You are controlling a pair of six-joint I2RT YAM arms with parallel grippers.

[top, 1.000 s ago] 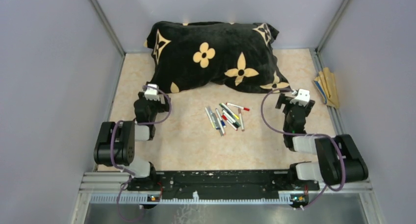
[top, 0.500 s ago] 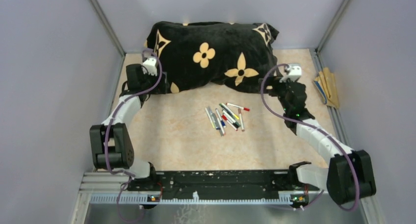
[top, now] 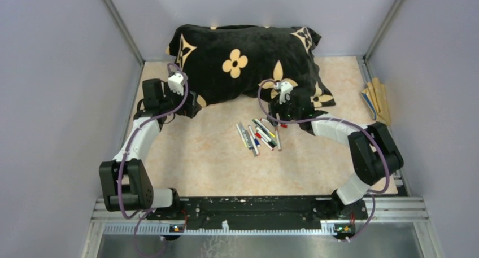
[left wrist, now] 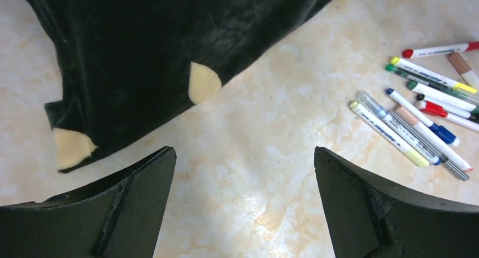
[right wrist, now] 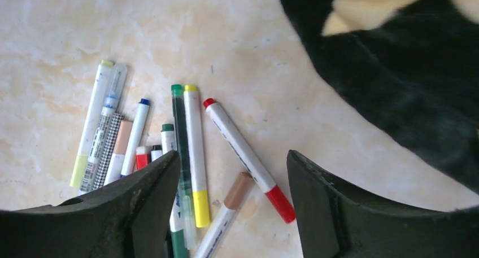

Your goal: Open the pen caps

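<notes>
Several pens (top: pixel 260 135) with white barrels lie in a loose heap mid-table, each with its cap on. My right gripper (top: pixel 281 112) hovers over the heap's far right side, open with nothing in it. In the right wrist view a pen with a red cap (right wrist: pixel 281 203) and one with a tan cap (right wrist: pixel 238 190) lie below the gap of the right gripper (right wrist: pixel 233 156), and a yellow cap (right wrist: pixel 200 207) sits beside its left finger (right wrist: pixel 147 196). My left gripper (top: pixel 191 106) is wide open over bare table to the left. In the left wrist view the left gripper (left wrist: pixel 243 153) has the pens (left wrist: pixel 418 117) off to its right.
A big black pillow (top: pixel 248 63) with tan flowers fills the back of the table, its front edge close to both grippers (left wrist: pixel 169 55) (right wrist: pixel 406 71). A folded tan cloth lies against the right wall. Grey walls close in three sides.
My right arm has swung left from the table's right side to above the pens, and its jaws have narrowed a little. The left arm has shifted slightly toward the middle.
</notes>
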